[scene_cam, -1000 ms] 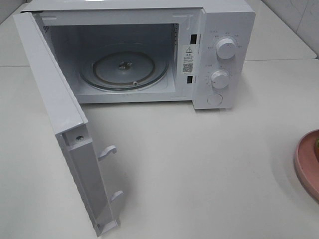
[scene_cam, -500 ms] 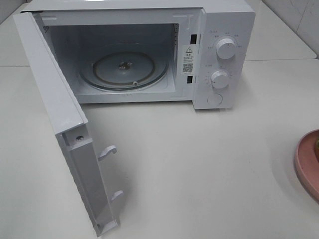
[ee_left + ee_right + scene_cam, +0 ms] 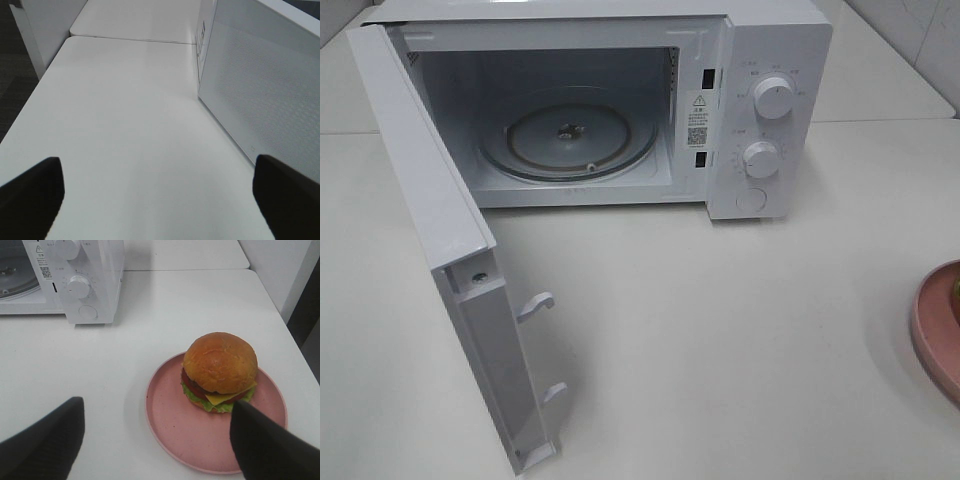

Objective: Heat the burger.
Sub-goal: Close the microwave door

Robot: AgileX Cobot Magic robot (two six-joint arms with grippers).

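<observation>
Sitting upright on a round pink plate (image 3: 170, 432), the burger (image 3: 219, 371) occupies the centre-right of the right wrist view, its glossy domed bun facing up. It is about as wide as tall, so no long axis stands out; a corner of yellow cheese juts toward the lower right of that frame, above the lettuce. It lies off-centre on the plate, toward the rim farther from the camera. The right gripper (image 3: 157, 440) hangs over the plate with its dark fingers spread wide, one at each lower corner, nothing between them. The left gripper (image 3: 160, 195) is likewise spread wide and empty above the bare white table (image 3: 125, 125), beside the microwave door (image 3: 265, 85). In the high view, the microwave (image 3: 770, 60) stands at the top with its door swung open at left, the glass turntable (image 3: 570, 140) bare, and only the plate's edge showing at the right border.
</observation>
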